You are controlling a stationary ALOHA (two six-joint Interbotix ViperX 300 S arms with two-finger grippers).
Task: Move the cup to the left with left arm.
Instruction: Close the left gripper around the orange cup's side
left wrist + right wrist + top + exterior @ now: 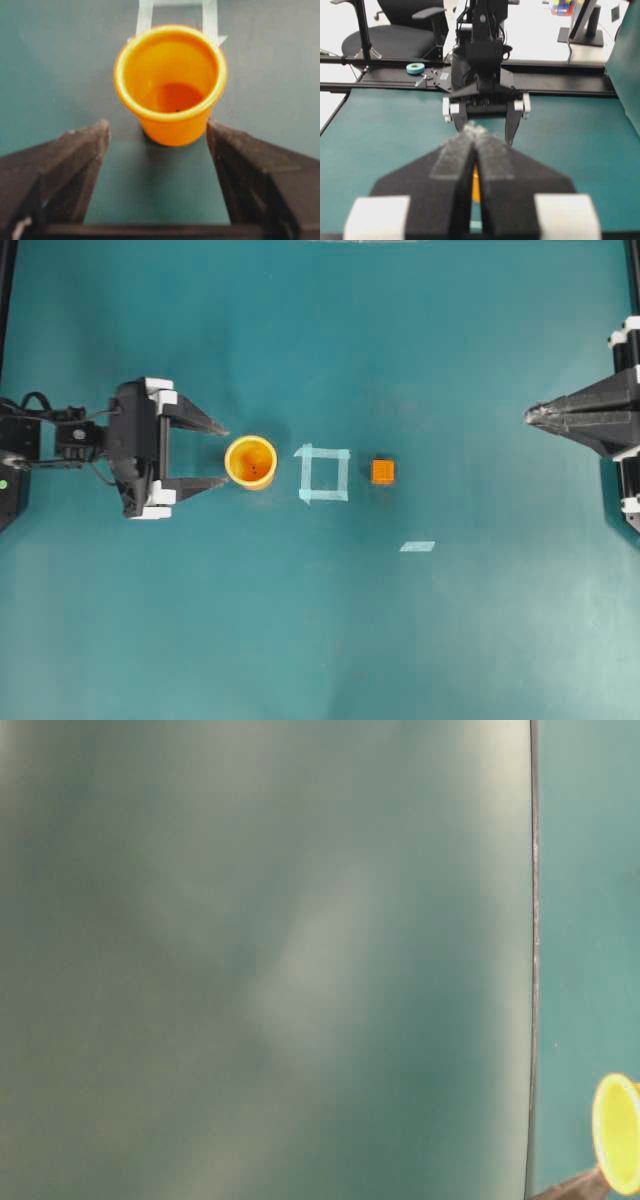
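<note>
The orange-yellow cup (250,461) stands upright on the teal table, left of a tape square. My left gripper (226,455) is open, its two black fingertips level with the cup's left side, one on each side of its line. In the left wrist view the cup (170,82) sits just beyond the gap of the left gripper (157,127), and nothing is gripped. The table-level view shows part of the cup and a gripper fingertip at the lower right. My right gripper (528,416) is shut and empty at the far right; the right wrist view shows its tips (475,131) pressed together.
A light tape square (324,473) lies right of the cup, then a small orange cube (383,472). A short tape strip (417,546) lies nearer the front. A blurred grey-green surface (260,960) fills most of the table-level view.
</note>
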